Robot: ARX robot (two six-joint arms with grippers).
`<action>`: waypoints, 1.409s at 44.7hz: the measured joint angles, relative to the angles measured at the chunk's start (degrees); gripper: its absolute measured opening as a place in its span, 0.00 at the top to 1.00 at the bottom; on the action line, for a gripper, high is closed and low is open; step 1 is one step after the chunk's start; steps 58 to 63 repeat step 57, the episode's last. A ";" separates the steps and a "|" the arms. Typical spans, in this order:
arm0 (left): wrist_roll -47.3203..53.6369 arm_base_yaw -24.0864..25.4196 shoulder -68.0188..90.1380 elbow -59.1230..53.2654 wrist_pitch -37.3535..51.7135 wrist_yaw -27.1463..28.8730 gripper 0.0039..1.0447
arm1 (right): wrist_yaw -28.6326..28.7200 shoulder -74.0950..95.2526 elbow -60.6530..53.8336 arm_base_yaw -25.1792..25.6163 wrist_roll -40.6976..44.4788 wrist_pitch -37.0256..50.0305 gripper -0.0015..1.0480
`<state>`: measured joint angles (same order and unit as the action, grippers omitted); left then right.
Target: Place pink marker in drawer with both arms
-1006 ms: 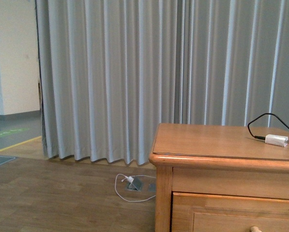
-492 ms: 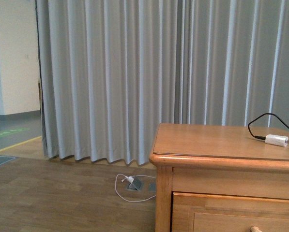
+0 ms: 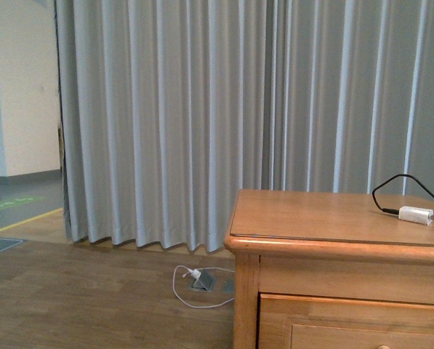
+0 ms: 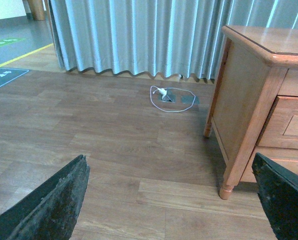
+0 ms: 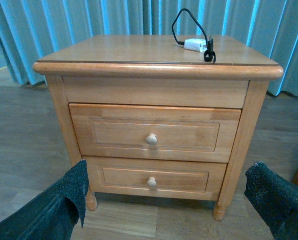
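Note:
The pink marker is out of view in every frame. The honey-coloured cabinet (image 5: 158, 70) stands on the wood floor, both of its drawers closed. The drawer (image 5: 203, 135) is the taller upper one with a round knob (image 5: 151, 139); its top edge also shows low in the front view (image 3: 347, 309) and at the side of the left wrist view (image 4: 291, 122). My right gripper (image 5: 168, 172) is open and empty, facing the cabinet front from a distance. Over the bare floor beside the cabinet's side, my left gripper (image 4: 169, 167) is open and holds nothing. Neither arm shows in the front view.
A white charger plug (image 5: 195, 45) with a black cable lies on the cabinet top (image 3: 333, 214). A shallower drawer (image 5: 188, 177) sits below the tall one. A white cable (image 4: 171, 97) loops around a floor socket near the grey curtain (image 3: 202, 116).
The front view has shifted slightly: the cabinet sits a little lower in the picture and the drawer knob has dropped almost out of frame. Nothing on the cabinet has moved.

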<state>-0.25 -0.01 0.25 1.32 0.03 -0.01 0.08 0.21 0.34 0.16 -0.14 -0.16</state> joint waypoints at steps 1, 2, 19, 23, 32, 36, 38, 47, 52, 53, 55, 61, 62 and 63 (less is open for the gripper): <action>0.00 0.00 0.00 0.00 0.00 0.00 0.05 | -0.02 0.00 0.00 0.00 0.00 0.00 0.08; 0.00 0.00 0.00 -0.02 0.00 0.00 0.05 | -0.02 0.00 0.00 0.00 0.00 0.00 0.08; 0.00 0.00 0.00 0.00 0.00 0.00 0.05 | 0.00 0.00 0.00 0.00 0.00 0.00 0.08; 0.00 0.00 0.00 0.00 0.00 0.00 0.05 | 0.00 0.00 0.00 0.00 0.00 0.00 0.08; 0.00 0.00 0.00 0.00 0.00 0.00 0.05 | 0.00 0.00 0.00 0.00 0.00 0.00 0.08; 0.00 0.00 0.00 0.00 0.00 0.00 0.05 | 0.00 0.00 0.00 0.00 0.00 0.00 0.08; 0.00 0.00 0.00 0.00 0.00 0.00 0.05 | 0.00 0.00 0.00 0.00 0.00 0.00 0.08; 0.00 0.00 0.00 0.00 0.00 0.00 0.05 | -0.02 0.00 0.00 0.00 0.00 0.00 0.08; 0.00 0.00 0.00 0.00 0.00 0.00 0.05 | 0.00 0.00 0.00 0.00 0.00 0.00 0.08; 0.00 0.00 0.00 0.00 0.00 0.00 0.05 | -0.02 0.00 0.00 0.00 0.00 0.00 0.08; 0.00 0.00 0.00 0.00 0.00 0.00 0.05 | 0.00 0.00 0.00 0.00 0.00 0.00 0.08; 0.00 0.00 0.00 0.00 0.00 0.00 0.05 | 0.00 0.00 0.00 0.00 0.00 0.00 0.08; 0.00 0.00 0.00 0.00 0.00 0.00 0.05 | 0.00 0.00 0.00 0.00 0.00 0.00 0.08; 0.00 0.00 0.00 0.00 0.00 0.00 0.05 | 0.00 0.00 0.00 0.00 0.00 0.00 0.08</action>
